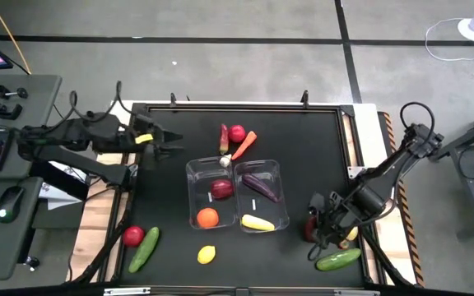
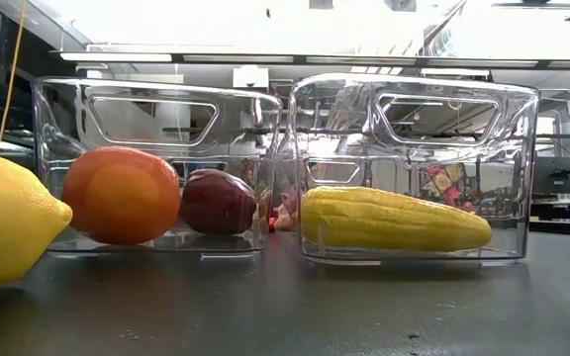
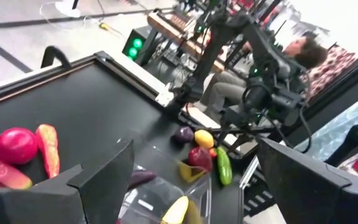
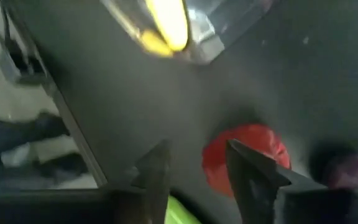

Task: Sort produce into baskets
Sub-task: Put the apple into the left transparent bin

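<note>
The right pincer [image 4: 194, 165] is hanging low over the bench [image 1: 303, 156] near its right front corner, fingers narrowed, one finger against a red apple [image 4: 247, 155] but not clamping it. The left pincer [image 1: 164, 141] is waiting wide open, left of the two clear bins [image 1: 237, 193].
</note>
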